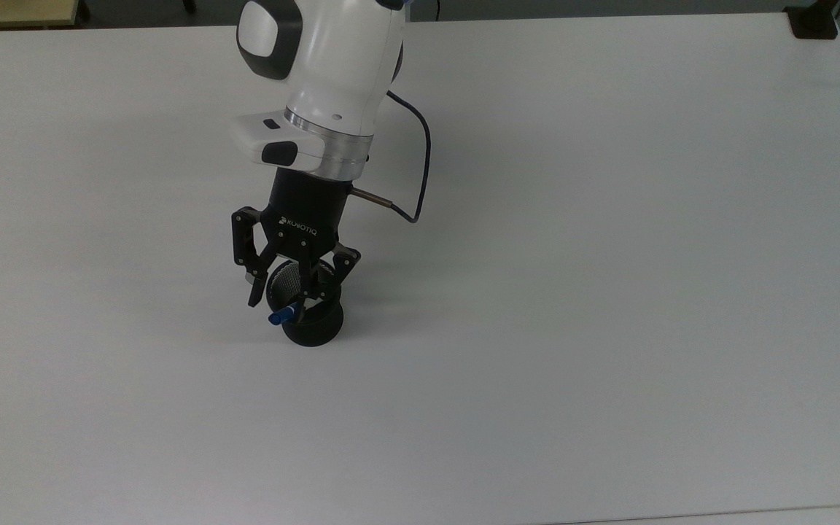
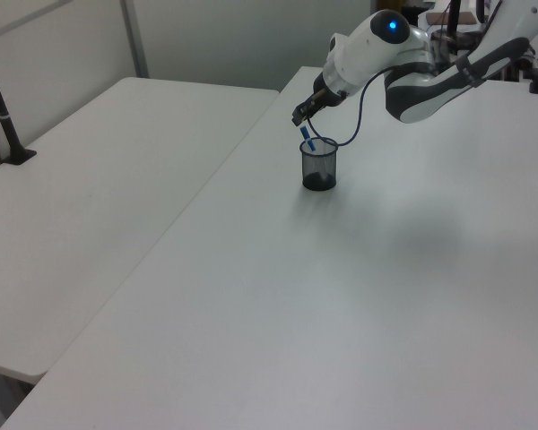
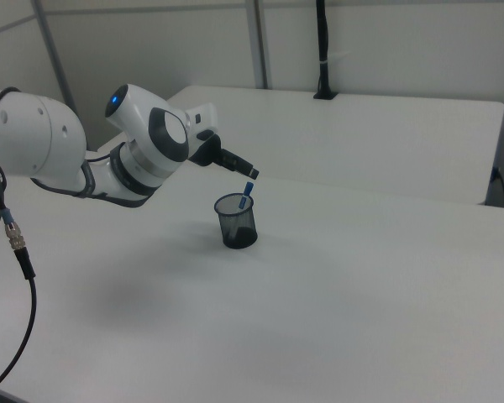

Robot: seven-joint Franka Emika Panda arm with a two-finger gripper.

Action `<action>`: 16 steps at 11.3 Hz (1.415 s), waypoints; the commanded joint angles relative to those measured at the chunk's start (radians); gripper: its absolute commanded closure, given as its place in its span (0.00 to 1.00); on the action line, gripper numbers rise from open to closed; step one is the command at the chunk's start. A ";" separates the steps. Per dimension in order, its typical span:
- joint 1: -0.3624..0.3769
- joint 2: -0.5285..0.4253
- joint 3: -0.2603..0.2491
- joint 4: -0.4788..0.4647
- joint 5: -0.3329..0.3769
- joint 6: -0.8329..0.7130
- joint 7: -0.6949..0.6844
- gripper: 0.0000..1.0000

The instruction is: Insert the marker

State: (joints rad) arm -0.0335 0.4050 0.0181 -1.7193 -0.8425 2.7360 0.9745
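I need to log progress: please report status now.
Gripper open above mesh cup. Marker released, leaning in cup, blue end up. Nothing in the way.

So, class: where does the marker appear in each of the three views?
Top view: marker left of centre, blue cap jutting over the cup's rim.
Left view: upper middle, leaning in the cup.
Right view: centre, likewise.
Shared landmark: the black mesh cup.

Black mesh cup (image 2: 319, 167) on white table (image 2: 359, 296)
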 commanded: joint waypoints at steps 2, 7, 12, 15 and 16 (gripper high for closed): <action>0.020 -0.066 0.002 0.001 0.015 0.007 0.033 0.07; 0.138 -0.159 0.028 0.027 0.372 -0.382 -0.245 0.00; 0.155 -0.308 0.028 0.079 0.694 -0.913 -0.773 0.00; 0.051 -0.414 0.020 0.075 0.880 -1.053 -0.953 0.00; 0.050 -0.431 0.010 0.078 0.881 -1.087 -0.941 0.00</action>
State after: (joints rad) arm 0.0550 0.0579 0.0439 -1.6163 -0.0255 1.7280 0.0919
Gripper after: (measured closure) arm 0.000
